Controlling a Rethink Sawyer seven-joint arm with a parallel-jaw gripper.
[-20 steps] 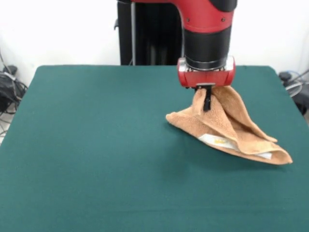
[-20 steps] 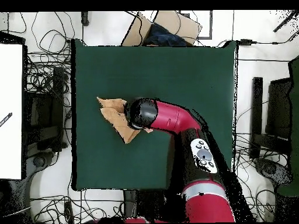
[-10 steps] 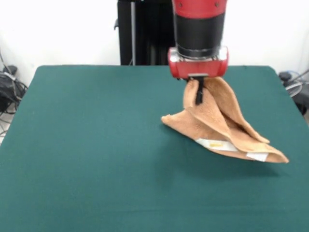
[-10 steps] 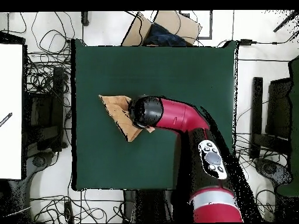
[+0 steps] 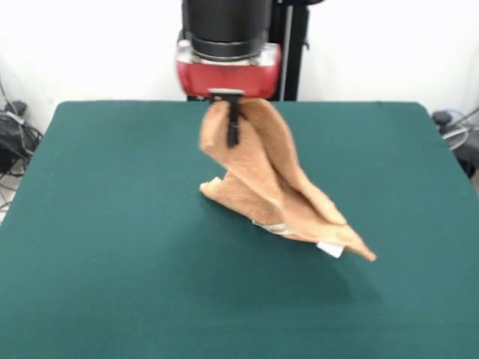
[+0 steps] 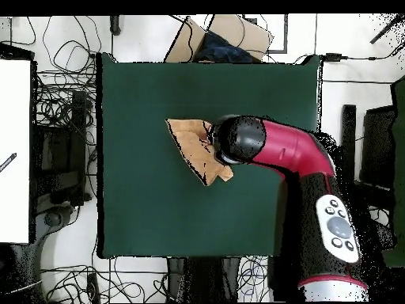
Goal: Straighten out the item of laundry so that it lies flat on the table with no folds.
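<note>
The table [image 5: 112, 284] is being left bare in the foreground. Beyond it, the towel [image 5: 277, 191] is being trailed by its lower tagged corner, folds hanging open. Farthest, its upper edge is being clamped by the pincer [image 5: 232, 123], apparently for spreading.

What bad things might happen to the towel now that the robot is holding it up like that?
The claw pinches only one small bit of the towel, so the cloth might slip out and fall in a heap. The towel hangs doubled over itself, with its low corner near the table; if it is laid down like this, the folds may just get pressed in. The white tag could end up tucked underneath.
</note>
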